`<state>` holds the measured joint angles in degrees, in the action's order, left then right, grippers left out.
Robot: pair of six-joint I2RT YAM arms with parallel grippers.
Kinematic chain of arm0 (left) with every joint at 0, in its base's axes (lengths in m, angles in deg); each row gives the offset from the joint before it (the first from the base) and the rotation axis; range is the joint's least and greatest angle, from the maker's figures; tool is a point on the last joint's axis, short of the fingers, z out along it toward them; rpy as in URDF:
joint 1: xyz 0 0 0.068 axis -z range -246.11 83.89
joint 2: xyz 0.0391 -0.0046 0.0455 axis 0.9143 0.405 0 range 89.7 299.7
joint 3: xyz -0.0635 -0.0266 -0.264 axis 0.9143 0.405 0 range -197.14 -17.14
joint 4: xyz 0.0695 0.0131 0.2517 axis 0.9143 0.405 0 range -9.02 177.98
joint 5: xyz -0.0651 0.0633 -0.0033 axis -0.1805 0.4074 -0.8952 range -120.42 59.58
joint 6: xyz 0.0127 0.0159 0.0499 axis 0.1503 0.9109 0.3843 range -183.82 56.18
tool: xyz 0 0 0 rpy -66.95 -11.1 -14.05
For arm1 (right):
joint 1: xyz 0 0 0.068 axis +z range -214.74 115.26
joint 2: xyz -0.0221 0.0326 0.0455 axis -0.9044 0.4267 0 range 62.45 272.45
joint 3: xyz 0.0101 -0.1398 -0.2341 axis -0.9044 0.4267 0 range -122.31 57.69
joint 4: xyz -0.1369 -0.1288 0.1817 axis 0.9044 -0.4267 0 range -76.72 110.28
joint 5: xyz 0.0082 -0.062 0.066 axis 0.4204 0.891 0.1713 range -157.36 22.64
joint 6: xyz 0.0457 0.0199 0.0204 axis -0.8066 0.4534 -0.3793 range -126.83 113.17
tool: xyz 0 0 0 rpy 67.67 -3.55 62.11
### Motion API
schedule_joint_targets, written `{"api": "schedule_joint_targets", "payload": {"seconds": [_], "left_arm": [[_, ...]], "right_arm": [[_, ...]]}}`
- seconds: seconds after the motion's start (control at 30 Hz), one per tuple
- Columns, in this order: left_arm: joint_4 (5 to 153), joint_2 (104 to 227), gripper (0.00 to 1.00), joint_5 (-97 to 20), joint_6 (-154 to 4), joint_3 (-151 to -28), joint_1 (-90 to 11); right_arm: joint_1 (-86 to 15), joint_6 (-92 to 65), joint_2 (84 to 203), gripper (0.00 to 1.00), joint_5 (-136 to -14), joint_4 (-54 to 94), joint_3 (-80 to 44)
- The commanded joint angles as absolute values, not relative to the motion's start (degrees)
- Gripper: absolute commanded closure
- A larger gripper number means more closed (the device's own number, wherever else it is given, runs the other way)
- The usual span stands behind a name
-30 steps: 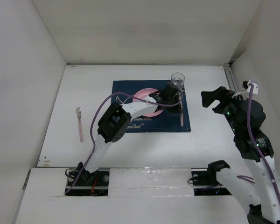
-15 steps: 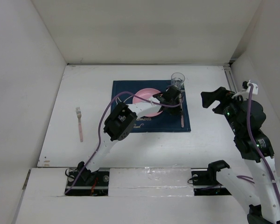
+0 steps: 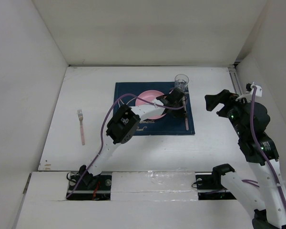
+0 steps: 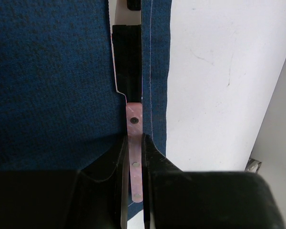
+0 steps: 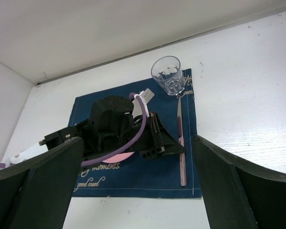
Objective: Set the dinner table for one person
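Two left fingers (image 4: 159, 167) flank knife (image 4: 134, 125) | dinner table (image 4: 214, 95) right of placemat (image 4: 47, 71)

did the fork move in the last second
No. The fork lies in the same spot on the dinner table, left of the placemat, with the same gap to it.

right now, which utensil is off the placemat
The fork, alone on the bare table left of the placemat; the knife lies on it.
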<state>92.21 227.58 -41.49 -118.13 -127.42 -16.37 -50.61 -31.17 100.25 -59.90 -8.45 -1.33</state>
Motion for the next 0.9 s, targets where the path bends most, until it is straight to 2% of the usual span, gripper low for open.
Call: {"api": "schedule_joint_targets", "payload": {"seconds": [0.0, 0.3, 0.47, 0.8, 0.87], "left_arm": [[91.44, 226.01, 1.0, -41.05, -119.19, -127.18, -16.45], [91.97, 226.54, 0.99, -42.63, -118.14, -127.79, -16.45], [91.97, 225.84, 0.86, -42.63, -117.61, -126.48, -16.45], [88.81, 214.51, 0.63, -42.46, -118.23, -118.84, -16.45], [88.8, 211.96, 0.55, -39.75, -118.23, -117.78, -15.92]], "right_arm": [[-51.55, -30.39, 99.72, 0.0, -60.59, -6.96, -1.28], [-51.56, -30.39, 99.72, 0.0, -61.12, -6.96, -1.28], [-51.56, -30.39, 99.72, 0.0, -61.65, -6.44, -1.28], [-51.56, -30.39, 99.72, 0.0, -62.17, -6.44, -1.28], [-51.56, -29.86, 99.72, 0.0, -62.78, -6.44, -1.28]]}}
